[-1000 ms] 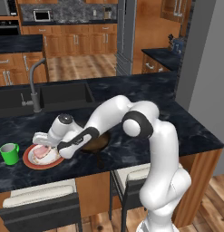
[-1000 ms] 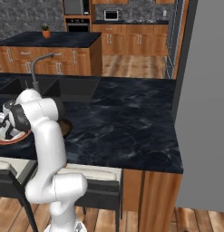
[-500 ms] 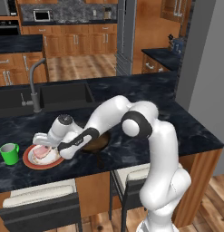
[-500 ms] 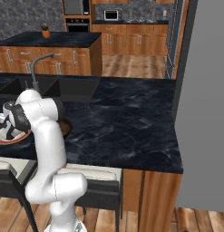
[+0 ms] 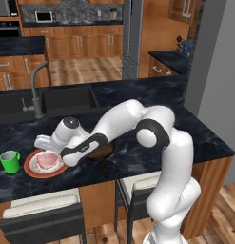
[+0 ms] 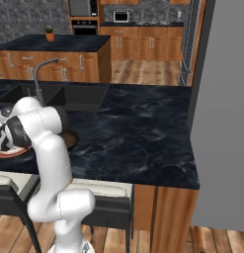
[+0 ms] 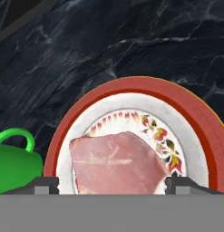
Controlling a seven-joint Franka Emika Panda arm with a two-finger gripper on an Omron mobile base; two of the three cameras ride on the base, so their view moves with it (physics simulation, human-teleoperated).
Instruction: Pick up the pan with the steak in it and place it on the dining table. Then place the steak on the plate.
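Our two-finger gripper [image 7: 111,183] hangs with jaws spread wide, gripping nothing; between its tips the flat pink raw steak [image 7: 117,164] lies on the round orange-rimmed plate [image 7: 195,122].

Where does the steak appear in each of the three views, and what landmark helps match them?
Left base view: the steak lies on the plate at lower left, beside the gripper.
Right base view: only the plate's rim peeks out at the left edge behind the arm; the steak cannot be made out.
Hand view: the steak sits bottom centre on the plate.
Shared landmark: the orange-red plate; the green mug is next to it.
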